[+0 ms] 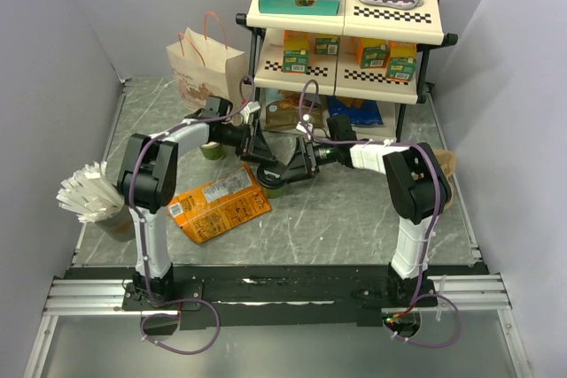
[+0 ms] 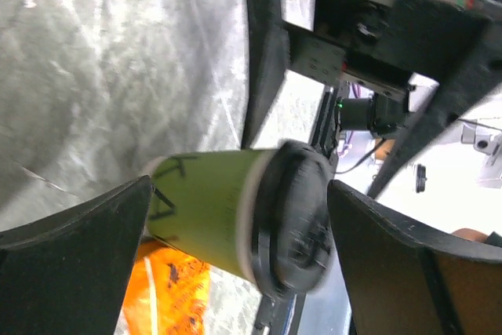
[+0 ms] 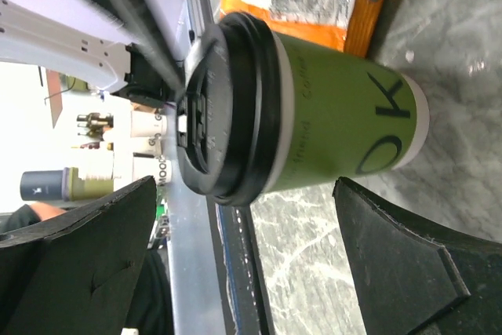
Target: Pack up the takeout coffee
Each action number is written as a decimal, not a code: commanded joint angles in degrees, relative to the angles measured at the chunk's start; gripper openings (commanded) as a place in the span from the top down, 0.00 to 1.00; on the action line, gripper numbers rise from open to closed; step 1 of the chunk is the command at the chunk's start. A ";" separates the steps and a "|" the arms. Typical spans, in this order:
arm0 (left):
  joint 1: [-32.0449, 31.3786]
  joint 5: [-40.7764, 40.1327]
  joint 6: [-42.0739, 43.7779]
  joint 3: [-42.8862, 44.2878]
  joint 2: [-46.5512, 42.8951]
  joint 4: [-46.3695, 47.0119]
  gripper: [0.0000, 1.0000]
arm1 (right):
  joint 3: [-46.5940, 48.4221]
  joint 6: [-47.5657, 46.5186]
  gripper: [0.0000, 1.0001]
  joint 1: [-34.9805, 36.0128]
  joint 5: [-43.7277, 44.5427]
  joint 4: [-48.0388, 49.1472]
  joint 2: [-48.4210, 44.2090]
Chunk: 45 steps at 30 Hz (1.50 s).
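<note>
One small green paper cup (image 3: 329,115) with a black lid and black scrawl on its side stands mid-table (image 1: 354,219), beside one orange snack packet (image 1: 217,205). The left gripper (image 2: 239,186) and the right gripper (image 3: 243,186) face it, fingers spread wide. One paper bag (image 1: 205,68) stands behind.

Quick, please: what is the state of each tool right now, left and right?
Left tool: open, holding nothing; the takeout coffee is in front of it.
Right tool: open, holding nothing; the same cup is in front of it.
</note>
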 commanded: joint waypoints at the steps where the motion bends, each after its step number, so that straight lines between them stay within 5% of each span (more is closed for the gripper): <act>1: 1.28 0.75 5.19 0.85 -9.34 -5.01 0.01 | 1.90 2.31 0.00 -0.50 -1.77 4.83 -1.78; 12: 2.25 -2.75 5.11 -14.27 -18.76 -6.60 0.01 | 9.46 9.44 0.00 -0.32 -0.72 10.90 5.07; 24: -1.08 -6.02 1.94 -12.17 -14.98 -3.35 0.01 | 11.40 4.96 0.00 1.08 0.43 4.84 7.37; 34: -0.21 -0.93 2.11 -10.67 -13.14 -4.04 0.00 | 5.86 5.31 0.00 1.00 -6.15 9.75 4.29; 45: 0.23 -1.18 2.56 -7.77 -10.59 -5.10 0.01 | 7.79 -5.85 0.00 1.00 -7.31 -1.84 3.59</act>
